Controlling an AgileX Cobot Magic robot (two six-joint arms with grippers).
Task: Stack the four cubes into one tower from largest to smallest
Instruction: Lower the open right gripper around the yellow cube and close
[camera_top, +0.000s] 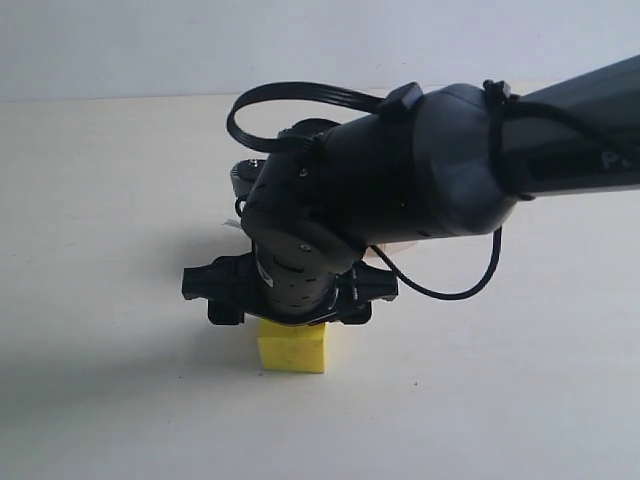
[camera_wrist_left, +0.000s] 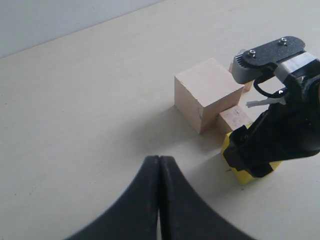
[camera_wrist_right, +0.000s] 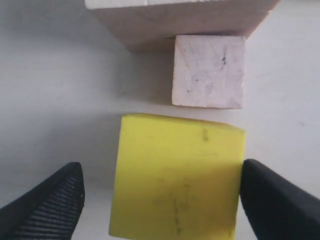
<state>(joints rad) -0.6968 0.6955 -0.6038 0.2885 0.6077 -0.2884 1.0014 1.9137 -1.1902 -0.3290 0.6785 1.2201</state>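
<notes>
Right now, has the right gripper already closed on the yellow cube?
No, the right gripper straddles the yellow cube with jaws open, bare table showing on one side.

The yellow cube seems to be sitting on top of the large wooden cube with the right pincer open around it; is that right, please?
Not quite. The yellow cube is not on the large wooden cube; it rests on the table, next to a smaller wooden cube. The right wrist view shows this. The right pincer is indeed open around it.
</notes>
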